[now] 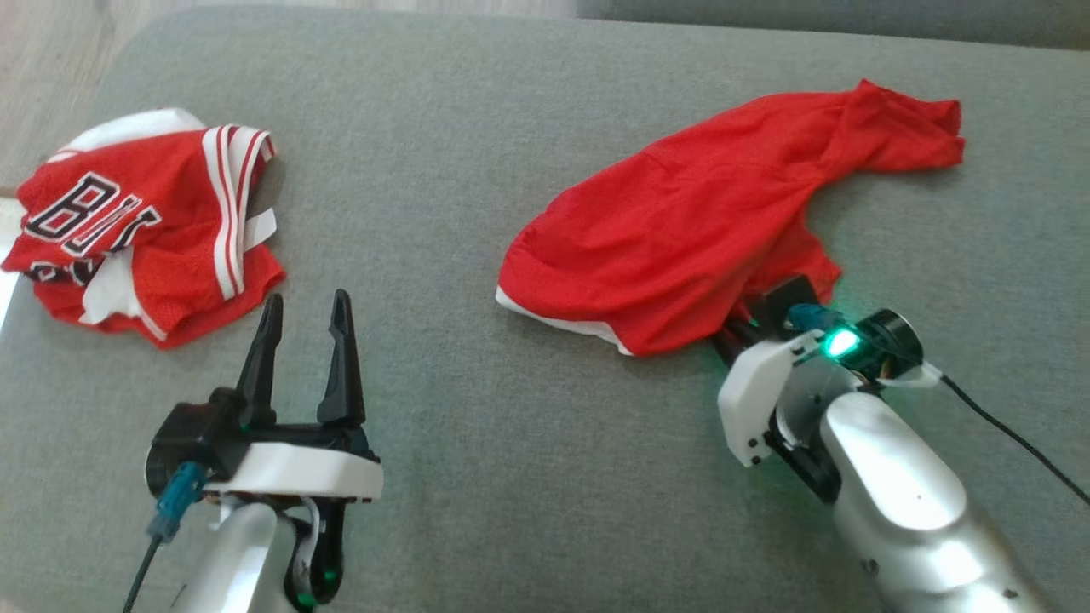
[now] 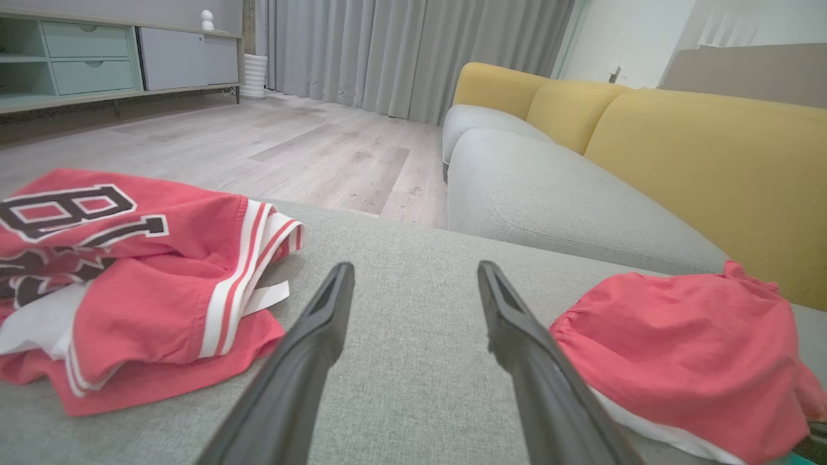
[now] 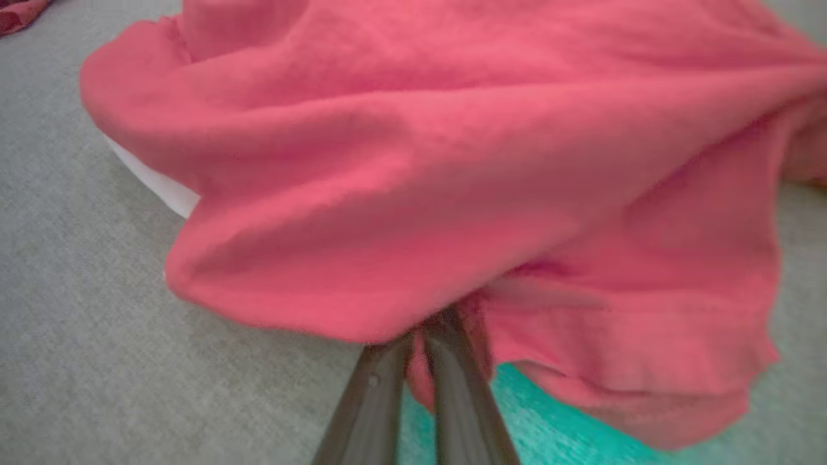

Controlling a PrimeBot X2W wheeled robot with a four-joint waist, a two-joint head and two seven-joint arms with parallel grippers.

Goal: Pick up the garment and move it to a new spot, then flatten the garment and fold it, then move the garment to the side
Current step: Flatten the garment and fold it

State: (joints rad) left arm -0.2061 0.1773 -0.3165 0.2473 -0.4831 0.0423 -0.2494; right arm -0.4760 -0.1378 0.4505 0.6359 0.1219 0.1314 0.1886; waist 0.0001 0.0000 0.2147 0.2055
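- Right gripper (image 3: 423, 336): fingers closed, pinching the near hem of red garment (image 1: 681, 230).
- Left gripper (image 1: 306, 311): spread wide, empty, just beside lettered jersey (image 1: 145, 221).
- Crumpled on grey cushion (image 1: 477, 477), red garment lies well apart from lettered jersey.
- Step, judged: spreading out. Next: pull the edge out to the right, let go.

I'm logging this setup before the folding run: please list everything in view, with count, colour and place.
Cushion: one, grey, under both garments.
Plain garment: one, red with a white edge, crumpled on the cushion's right.
Lettered jersey: one, red, white stripes, black letters, bunched at the cushion's left.
Sofa: one, grey seat, yellow back, beyond the cushion.
Curtains: one run, grey, far wall.
Cabinet: one, pale green and grey, far left.
Floor: one, light wood, between cabinet and sofa.
Left gripper: one, dark fingers, open, over bare cushion between the garments.
Right gripper: one, dark fingers, shut on the plain garment's near edge.
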